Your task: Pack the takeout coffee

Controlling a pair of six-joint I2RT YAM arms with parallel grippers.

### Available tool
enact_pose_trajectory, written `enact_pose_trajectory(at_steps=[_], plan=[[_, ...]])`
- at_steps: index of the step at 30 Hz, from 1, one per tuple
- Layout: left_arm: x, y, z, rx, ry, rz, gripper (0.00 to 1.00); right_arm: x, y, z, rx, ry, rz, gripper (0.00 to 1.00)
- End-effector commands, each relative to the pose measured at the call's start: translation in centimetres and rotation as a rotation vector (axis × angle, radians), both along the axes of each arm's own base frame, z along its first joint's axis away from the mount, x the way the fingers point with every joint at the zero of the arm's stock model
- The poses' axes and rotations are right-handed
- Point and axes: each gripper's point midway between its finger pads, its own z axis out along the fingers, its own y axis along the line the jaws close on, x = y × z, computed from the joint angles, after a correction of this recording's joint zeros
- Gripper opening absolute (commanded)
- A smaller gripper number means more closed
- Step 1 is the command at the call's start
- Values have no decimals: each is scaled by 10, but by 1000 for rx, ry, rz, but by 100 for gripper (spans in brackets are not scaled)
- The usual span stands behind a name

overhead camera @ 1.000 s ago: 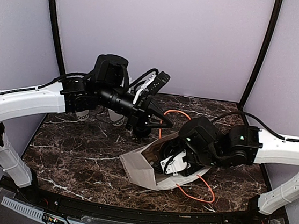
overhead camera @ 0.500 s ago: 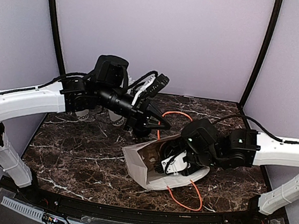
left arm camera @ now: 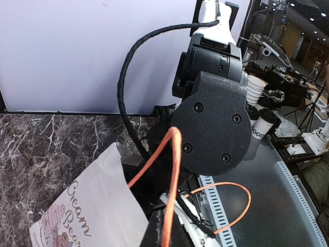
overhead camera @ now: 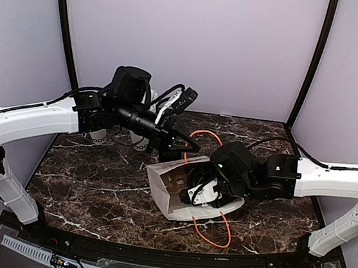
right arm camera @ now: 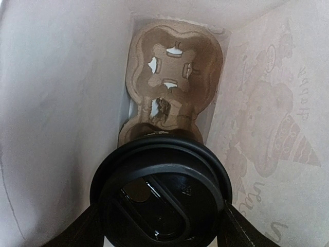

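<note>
Left arm: reaches from the left edge across the back of the marble table (overhead camera: 96,183), its wrist above the top of the bag.
Left gripper (overhead camera: 187,146): jaws closed tight, pinching the orange handle (left arm camera: 172,170) of the bag; in the left wrist view the cord rises straight up from between the fingers.
Paper bag (overhead camera: 163,187): white, with printed lettering on its side; it rests on the table near the middle, leaning over, its mouth turned toward the right arm.
Cup carrier (right arm camera: 175,67): brown moulded pulp, lying at the far bottom of the bag.
Takeout coffee (right arm camera: 162,193): inside the bag, above the carrier; only its black dome lid shows, and whether the cup touches the carrier cannot be told.
Right gripper (right arm camera: 162,229): pushed into the bag's mouth and clamped on the coffee, one of its fingers (right arm camera: 85,229) on either side just under the lid.
Second orange handle (overhead camera: 216,232): a loose loop in the air beside the bag's mouth, on the near side.
Right arm: comes in low from the right edge, its forearm over the table.
</note>
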Motion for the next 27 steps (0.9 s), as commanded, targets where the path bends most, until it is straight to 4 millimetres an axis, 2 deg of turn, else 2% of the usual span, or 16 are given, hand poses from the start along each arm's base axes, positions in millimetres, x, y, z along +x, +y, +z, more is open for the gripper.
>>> enact_pose_trajectory(at_steps=[1, 6, 12, 18, 23, 27], plan=[[-5, 10, 6, -12, -7, -11, 0, 8, 5, 2, 19, -7, -11, 70], [-2, 12, 11, -23, 46, -21, 0, 10, 9, 11, 32, -10, -20, 70], [-8, 17, 30, -74, 171, -113, 0, 12, 15, 29, 46, -1, -32, 70], [-15, 21, 46, -93, 275, -192, 0, 3, 18, 41, 30, 59, -39, 70], [-12, 21, 36, -69, 318, -197, 0, -12, 12, 32, -26, 146, -20, 70], [-8, 20, 31, -57, 362, -219, 0, -17, 11, 27, -50, 181, -14, 70]])
